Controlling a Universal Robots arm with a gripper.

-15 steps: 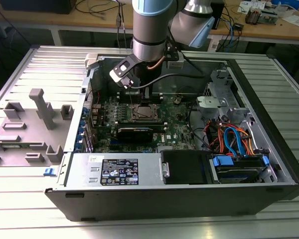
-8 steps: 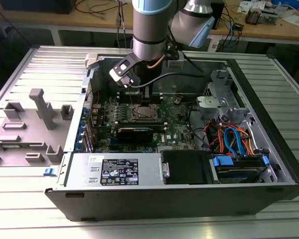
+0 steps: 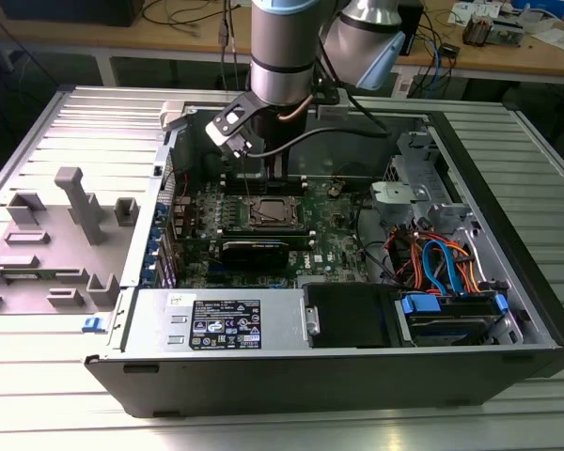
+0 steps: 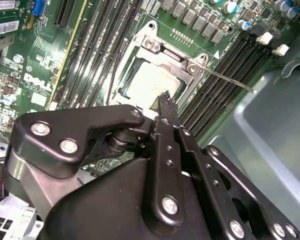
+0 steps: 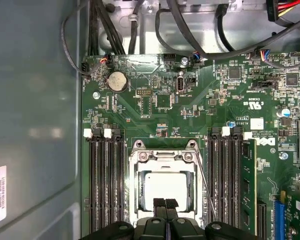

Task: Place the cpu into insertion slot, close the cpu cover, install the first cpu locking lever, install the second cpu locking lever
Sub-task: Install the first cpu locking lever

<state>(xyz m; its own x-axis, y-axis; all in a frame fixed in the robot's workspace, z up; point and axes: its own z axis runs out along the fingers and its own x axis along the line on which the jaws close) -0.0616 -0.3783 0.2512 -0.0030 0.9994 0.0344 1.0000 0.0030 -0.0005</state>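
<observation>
Exterior view: an open computer case (image 3: 291, 381) lay on its side on a ribbed metal worktop (image 3: 38, 395), with the robot arm (image 3: 280, 47) reaching down into it.
Motherboard (image 5: 155, 110): green, lying flat in the case, with long black memory slots (image 5: 104, 185) on both sides of the socket.
Insertion slot (image 3: 268, 214): near the middle of the board, directly under the arm.
Gripper (image 5: 165, 204): fingers pressed together and holding nothing. In both wrist views the tips (image 4: 165, 97) hung over one edge of the socket, close above the chip. Contact could not be judged.
Cpu cover (image 5: 165, 161): the silvery frame appeared to lie down flat around the chip.
Cpu (image 5: 165, 185): seated in the slot, its pale top showing through the cover's window.
Locking lever (image 5: 205, 185): a thin rod along one side of the socket, angled away from it in the second wrist view (image 4: 230, 81), so it looked unlatched.
Progress: the chip was placed and the cover seemed closed. The visible lever was not yet locked. The other lever's state could not be made out.
</observation>
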